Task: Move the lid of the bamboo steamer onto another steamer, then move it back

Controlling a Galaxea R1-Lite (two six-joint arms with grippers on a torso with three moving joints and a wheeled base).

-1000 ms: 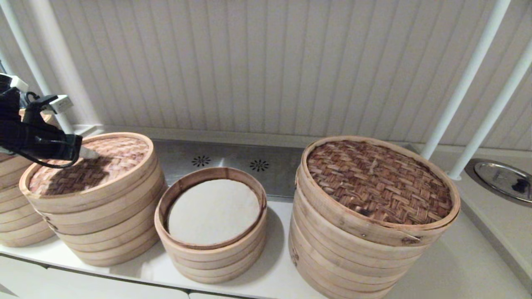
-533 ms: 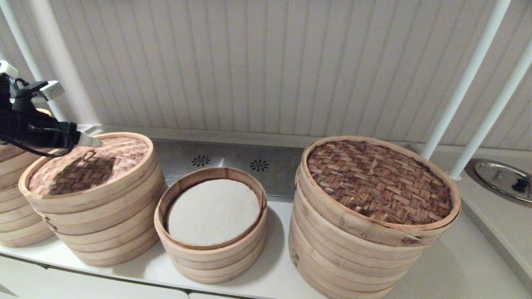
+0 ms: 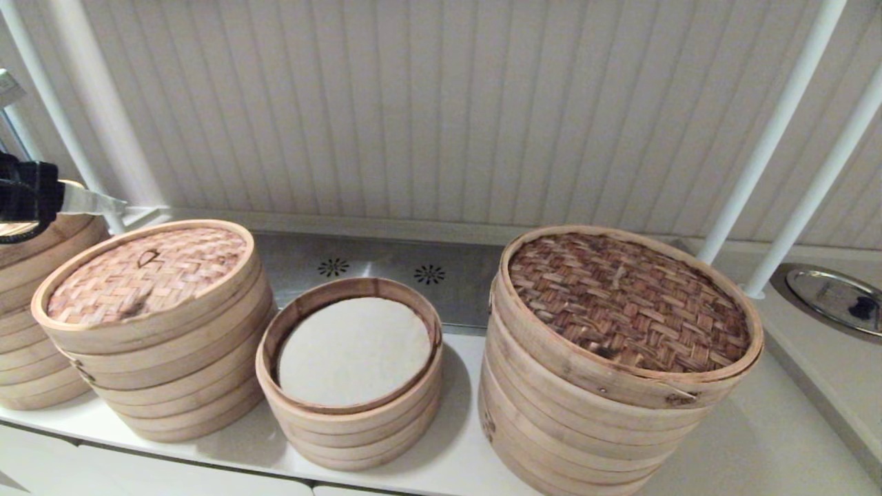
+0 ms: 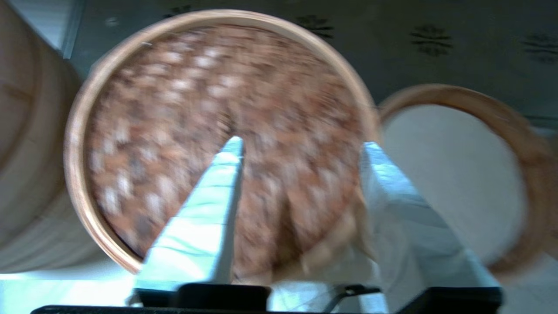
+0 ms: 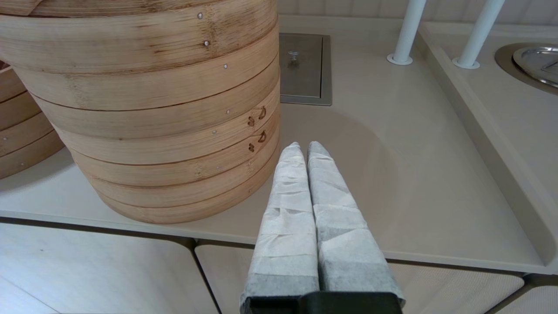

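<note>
The bamboo steamer lid [image 3: 145, 275], tan-pink weave with a small dark loop handle, lies on the taller pale stack at the left. The left wrist view shows the same lid [image 4: 218, 109] from above, blurred. My left gripper [image 3: 114, 204] hangs open above and to the left of the lid, touching nothing, and its taped fingers [image 4: 303, 146] stand wide apart. The short steamer [image 3: 351, 427] with a white liner stands uncovered in the middle, and the left wrist view also shows this steamer [image 4: 514, 126]. My right gripper [image 5: 305, 146] is shut and empty, low by the counter's front edge.
The widest, tallest stack [image 3: 586, 427] with a dark coarse lid stands at the right, close beside my right gripper [image 5: 152, 109]. Another stack [image 3: 27, 358] sits at the far left edge. White poles [image 3: 772, 131] and a metal disc [image 3: 834, 296] are at the right.
My left gripper has risen off the lid and drawn back to the left. Its shadow has left the weave, and the loop handle now shows.
</note>
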